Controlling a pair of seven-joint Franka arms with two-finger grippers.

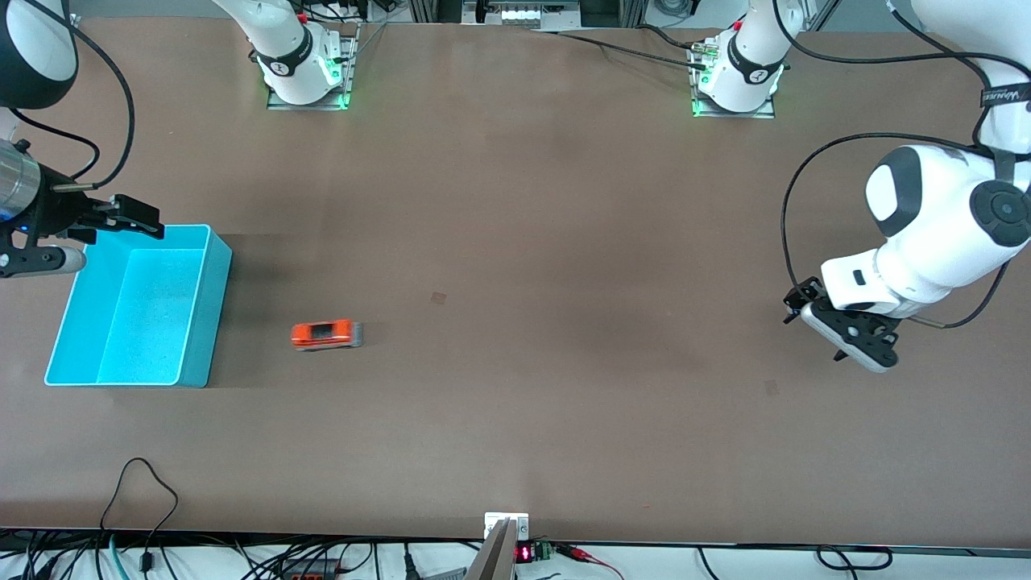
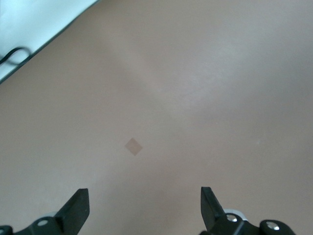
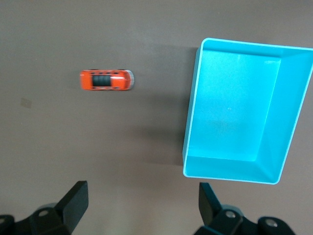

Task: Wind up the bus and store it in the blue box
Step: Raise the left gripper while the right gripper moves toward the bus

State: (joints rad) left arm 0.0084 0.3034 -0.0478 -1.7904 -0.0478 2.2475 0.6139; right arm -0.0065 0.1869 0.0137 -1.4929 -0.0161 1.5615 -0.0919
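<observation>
The bus (image 1: 326, 334), a small orange toy with a dark roof panel and a pale grey end, stands on the brown table beside the blue box (image 1: 201, 322), toward the left arm's end of it. The box is an open, empty cyan bin. My right gripper (image 1: 141, 217) hangs open and empty over the box's rim nearest the robot bases. In the right wrist view the bus (image 3: 106, 80) and the box (image 3: 193, 132) lie ahead of the open right gripper (image 3: 142, 203). My left gripper (image 1: 854, 350) moves open and empty over bare table at the left arm's end, also seen in its own wrist view (image 2: 145, 208).
Small faint square marks (image 1: 439, 298) (image 2: 133, 146) show on the table top. The arm bases (image 1: 306, 68) stand along the table's edge farthest from the front camera. Cables (image 1: 145, 499) lie at the edge nearest the front camera.
</observation>
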